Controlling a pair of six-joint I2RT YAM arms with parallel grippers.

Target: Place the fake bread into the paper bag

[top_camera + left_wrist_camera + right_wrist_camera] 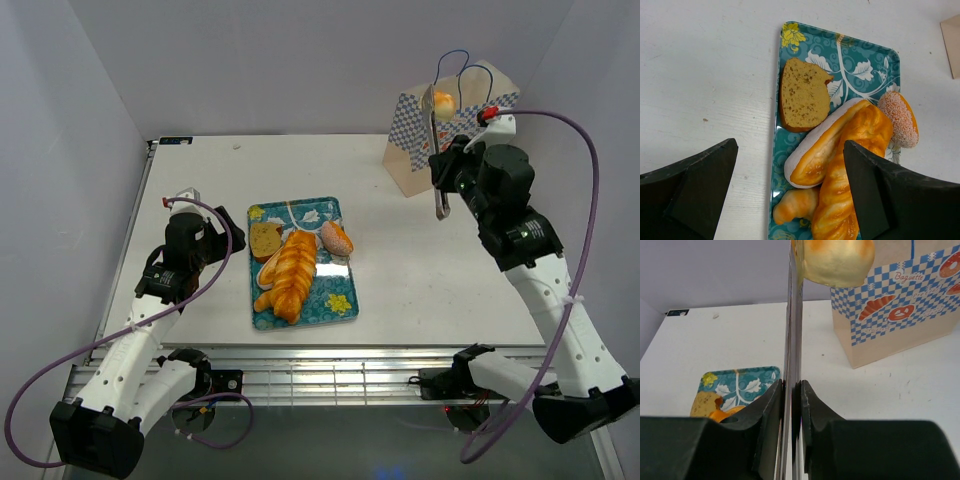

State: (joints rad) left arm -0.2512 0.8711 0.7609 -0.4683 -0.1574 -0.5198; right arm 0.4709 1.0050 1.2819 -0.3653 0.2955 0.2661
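Right gripper (pixel 791 390) clamping tongs (pixel 792 330); tongs pinching roll (pixel 443 101), seemingly hovering above bag (pixel 408 150) mouth. Aiming for centring over opening before easing grip. Left gripper (pixel 790 150) hanging, jaws spread, well left of bag, beside other bread (pixel 290 270).

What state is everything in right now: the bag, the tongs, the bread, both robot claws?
Paper bag: standing upright.
Metal tongs: squeezed shut by right gripper.
Round roll: pinched in the tongs, aloft, not bagged.
Left gripper: open, empty.
Blue tray: loaded with bread pieces.
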